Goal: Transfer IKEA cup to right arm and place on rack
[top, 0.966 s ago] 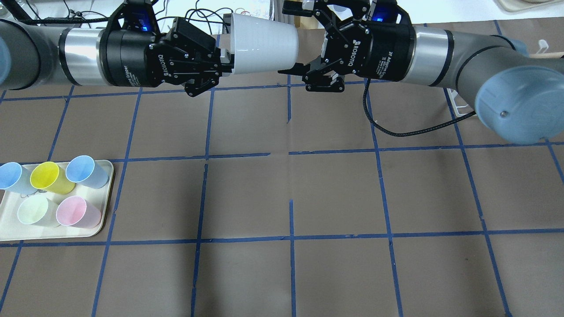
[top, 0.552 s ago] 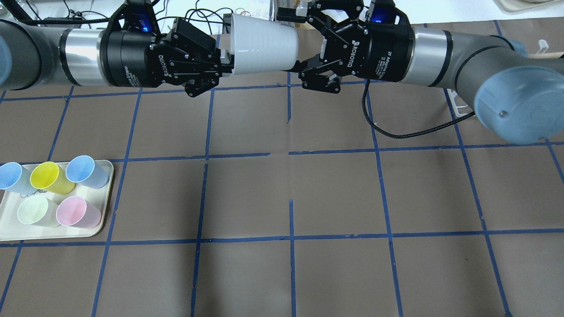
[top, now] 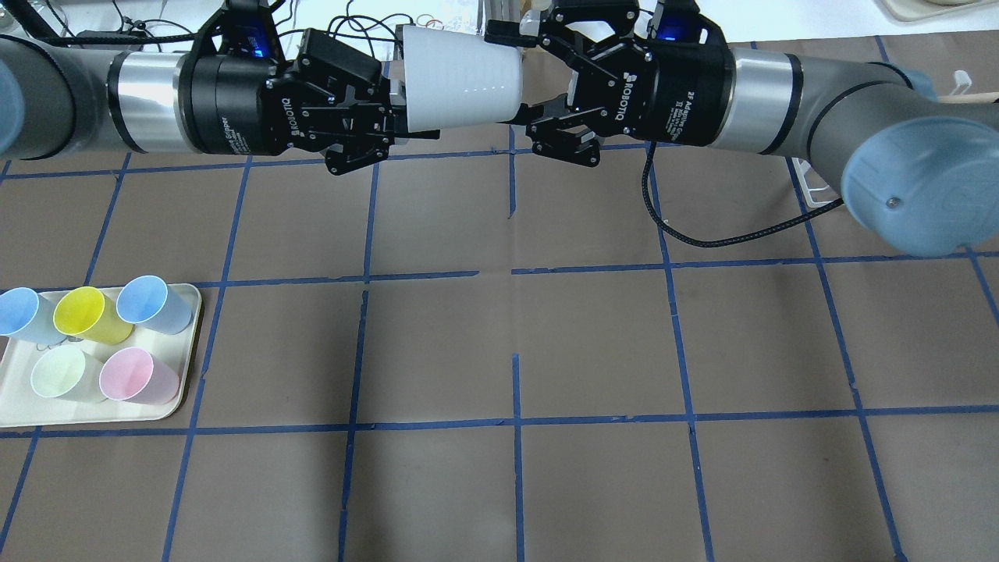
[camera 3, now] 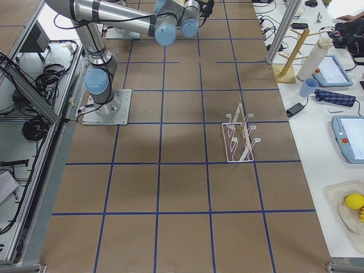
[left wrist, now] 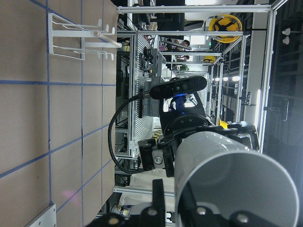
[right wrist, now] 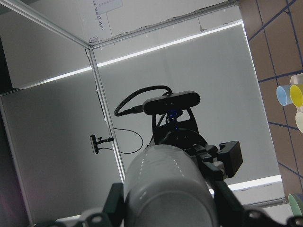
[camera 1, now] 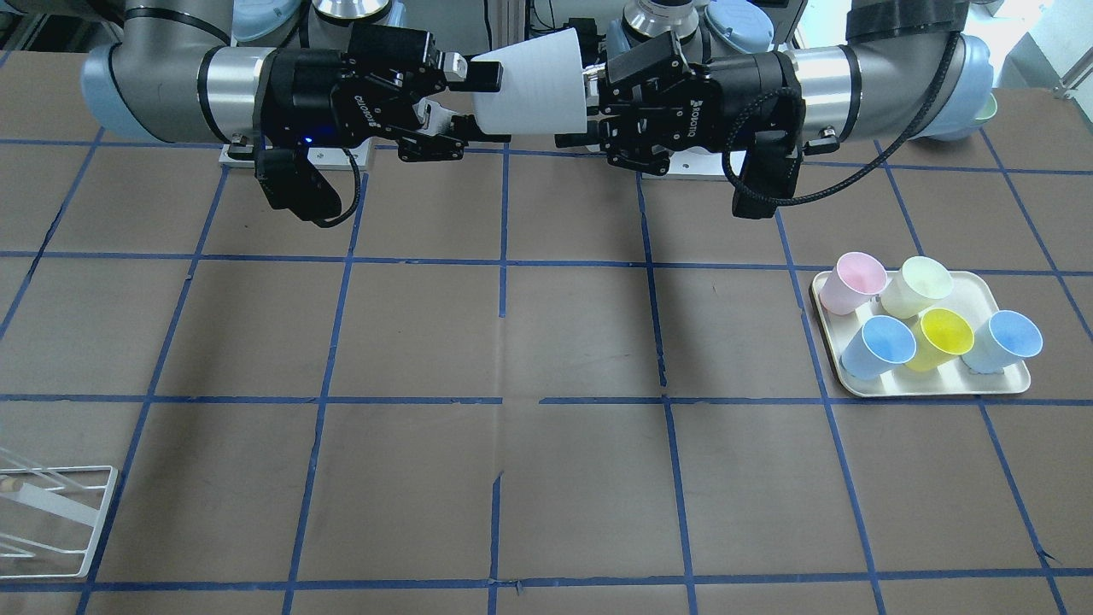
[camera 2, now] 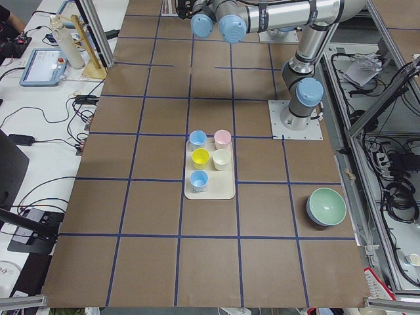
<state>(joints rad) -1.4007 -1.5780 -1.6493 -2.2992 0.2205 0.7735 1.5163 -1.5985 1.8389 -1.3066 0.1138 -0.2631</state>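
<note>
The IKEA cup (top: 460,78) is pale grey-white and lies on its side in the air between the two grippers, above the far side of the table; it also shows in the front-facing view (camera 1: 529,85). My right gripper (top: 521,76) is shut on the cup's narrow base end. My left gripper (top: 411,117) is at the cup's rim with its fingers parted, one inside the rim and the other just outside the wall. The white wire rack (camera 3: 239,136) stands on the table on my right side; a corner of it shows in the front-facing view (camera 1: 51,512).
A cream tray (top: 190,343) at the left holds two light blue cups, a yellow (top: 82,312), a pale green (top: 58,373) and a pink cup (top: 129,375). A green bowl (camera 2: 326,207) sits near the table's left end. A black cable (top: 702,234) hangs under the right wrist.
My right gripper moved left onto the cup's base and shut on it. My left gripper's outer finger has come away from the cup wall. The cup shifted slightly left.
</note>
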